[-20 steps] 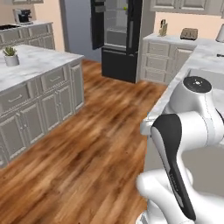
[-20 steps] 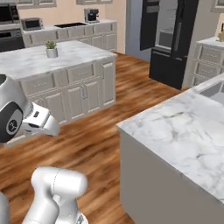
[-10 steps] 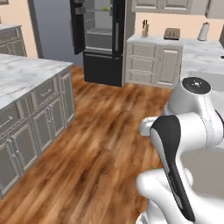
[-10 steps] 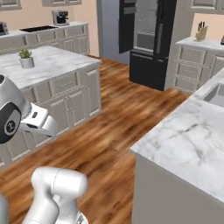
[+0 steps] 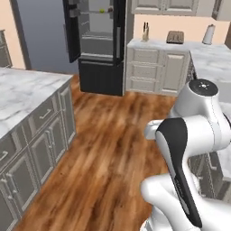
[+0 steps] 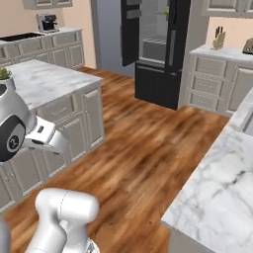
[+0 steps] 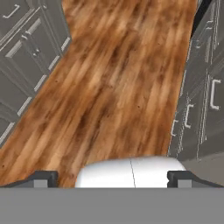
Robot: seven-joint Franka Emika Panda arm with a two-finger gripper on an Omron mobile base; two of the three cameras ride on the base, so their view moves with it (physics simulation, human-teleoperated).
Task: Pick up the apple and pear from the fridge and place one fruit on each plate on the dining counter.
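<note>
The fridge [image 5: 100, 41] stands at the far wall, black-framed, with its doors open and grey shelves showing; it also appears in the right base view as the fridge [image 6: 157, 49]. A tiny yellow-green speck on an upper shelf is the pear [image 5: 103, 10]. The apple is too small to make out at this distance. My gripper [image 7: 111, 177] points down at the wooden floor, open, with nothing between its fingertips [image 7: 43, 177]. The dining counter [image 6: 217, 192] runs along the right. The plates are out of view.
A marble-topped island [image 5: 22, 92] with cream cabinets flanks the left side of the wooden floor [image 5: 113, 135]; a potted plant [image 6: 5, 74] sits on it. Lower cabinets [image 5: 158, 67] beside the fridge carry a knife block [image 5: 145, 34]. My folded arm [image 5: 189, 135] rises at lower right.
The base has driven toward the fridge and turned, so the whole scene has shifted and the fridge looks larger. The gripper stays open and the arm holds its folded pose.
</note>
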